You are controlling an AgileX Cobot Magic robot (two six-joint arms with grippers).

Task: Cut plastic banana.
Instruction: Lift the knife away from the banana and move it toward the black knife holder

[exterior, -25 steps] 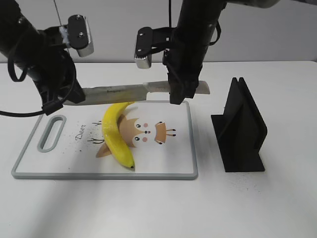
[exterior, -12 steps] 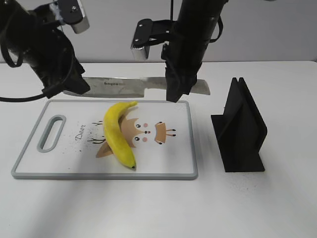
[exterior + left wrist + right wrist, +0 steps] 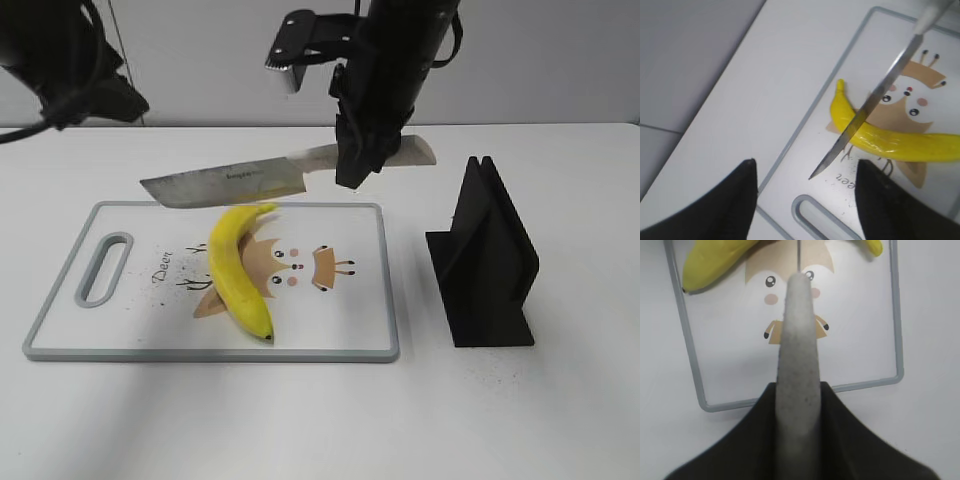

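The yellow plastic banana [image 3: 238, 268] lies curved on the white cutting board [image 3: 350, 300], left of the deer picture. My right gripper [image 3: 358, 165] is shut on the pale handle of a kitchen knife [image 3: 225, 183]. It holds the knife level above the board's far edge, blade pointing left over the banana's stem end. The right wrist view shows the handle [image 3: 799, 340] clamped between the jaws [image 3: 798, 385] above the board [image 3: 860, 330]. My left gripper [image 3: 805, 162] is open and empty, high above the board's left end. It sees the blade [image 3: 875, 95] crossing the banana [image 3: 900, 145].
A black knife stand [image 3: 485, 265] stands on the white table to the right of the board. The board's handle slot [image 3: 105, 268] is at its left end. The left arm [image 3: 70, 60] hangs at the upper left.
My left gripper has let go of the blade and lifted away up and to the left. The knife now hangs from the right gripper alone, slightly higher, its tip dipping left.
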